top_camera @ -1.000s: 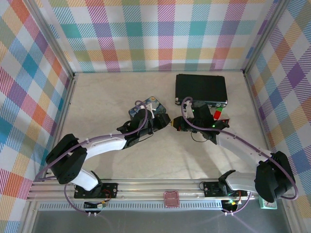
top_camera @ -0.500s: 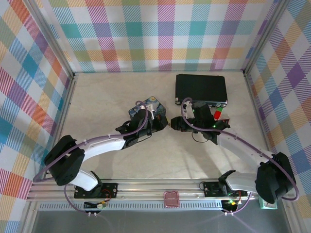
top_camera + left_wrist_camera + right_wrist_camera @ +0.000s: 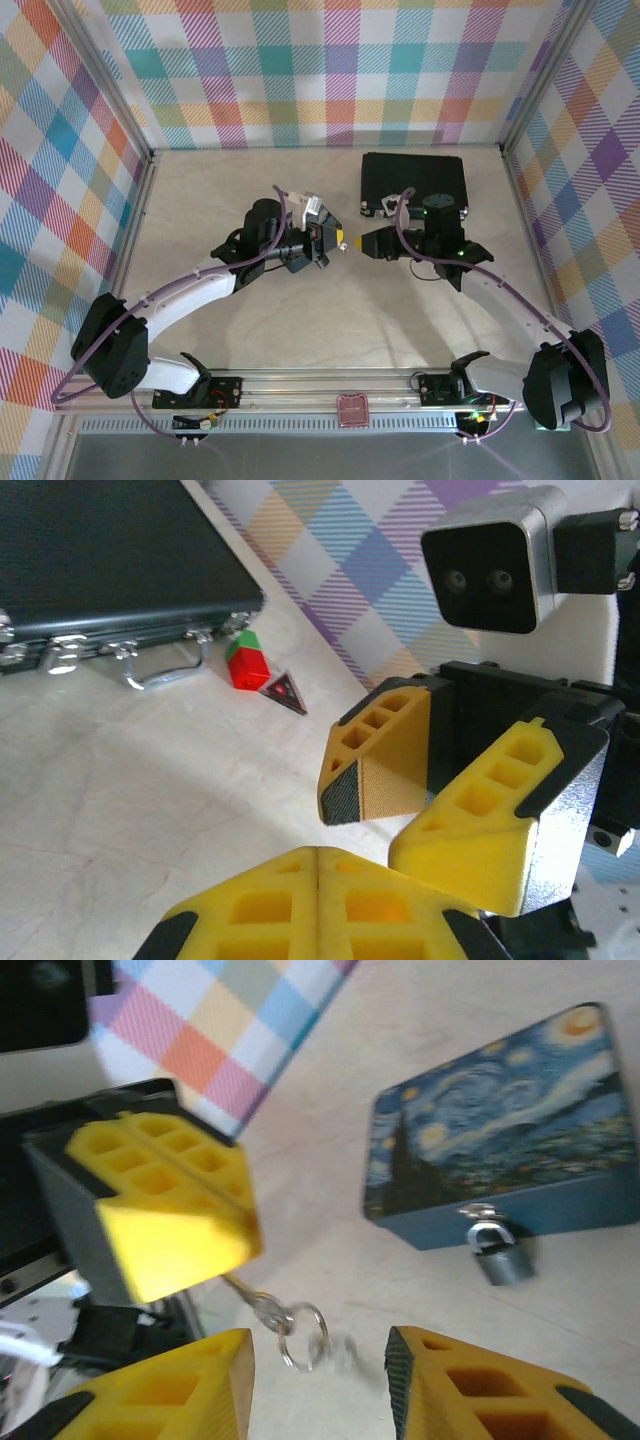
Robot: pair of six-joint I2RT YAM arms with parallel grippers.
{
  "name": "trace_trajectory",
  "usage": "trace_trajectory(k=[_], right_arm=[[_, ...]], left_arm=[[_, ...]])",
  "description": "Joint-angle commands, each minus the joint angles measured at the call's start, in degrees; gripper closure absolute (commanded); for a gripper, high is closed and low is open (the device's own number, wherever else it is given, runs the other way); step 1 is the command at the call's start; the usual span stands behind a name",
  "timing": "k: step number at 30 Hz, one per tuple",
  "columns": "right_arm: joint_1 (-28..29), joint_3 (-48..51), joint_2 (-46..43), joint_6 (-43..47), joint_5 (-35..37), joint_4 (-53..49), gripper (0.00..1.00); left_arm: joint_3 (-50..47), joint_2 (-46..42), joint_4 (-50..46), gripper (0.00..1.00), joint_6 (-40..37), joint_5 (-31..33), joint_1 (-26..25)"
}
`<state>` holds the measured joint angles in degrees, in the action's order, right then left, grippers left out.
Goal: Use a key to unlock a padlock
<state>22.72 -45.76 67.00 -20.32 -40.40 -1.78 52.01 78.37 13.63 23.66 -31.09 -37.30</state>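
My left gripper (image 3: 338,238) (image 3: 318,852) is shut, and in the right wrist view its yellow fingers (image 3: 165,1215) pinch the key (image 3: 262,1307), whose wire ring dangles below them. Facing it tip to tip, my right gripper (image 3: 366,243) (image 3: 318,1350) is open, its jaws on either side of the ring and not touching it. The padlock (image 3: 497,1252), small and silvery grey, hangs on the hasp of the blue-and-yellow painted tin (image 3: 500,1135), which lies on the table beyond the key. Both grippers hover above the tabletop.
A flat black case (image 3: 413,183) (image 3: 100,560) lies at the back right. A small red-and-green block (image 3: 247,662) and a dark triangular piece (image 3: 285,691) sit in front of it. Checked walls close in the back and both sides.
The left gripper has shut and the right has opened. The left arm has swung up and away from the tin, and the right gripper has risen a little.
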Motion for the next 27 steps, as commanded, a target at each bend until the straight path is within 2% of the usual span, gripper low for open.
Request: trace_trajectory(k=[1,9,23,25,27], right_arm=[[0.04,2.5,-1.28,-2.07,-8.44,9.69,0.61],[0.39,4.61,1.89,-8.23,-13.02,19.92,0.65],[1.36,7.31,3.2,-10.57,-13.66,22.96,0.71],[1.38,7.68,3.18,-10.97,-13.52,23.32,0.74],[1.36,7.73,3.13,-11.0,-13.39,23.65,0.84]], left_arm=[[1.69,0.18,1.93,1.0,-2.31,-7.37,0.53],[1.61,0.4,5.12,1.0,0.48,-8.0,0.52],[1.0,1.13,9.14,1.0,3.18,-7.33,0.5],[0.71,1.14,10.23,1.0,3.66,-7.31,0.53],[0.31,1.11,11.15,1.0,4.33,-7.75,0.47]])
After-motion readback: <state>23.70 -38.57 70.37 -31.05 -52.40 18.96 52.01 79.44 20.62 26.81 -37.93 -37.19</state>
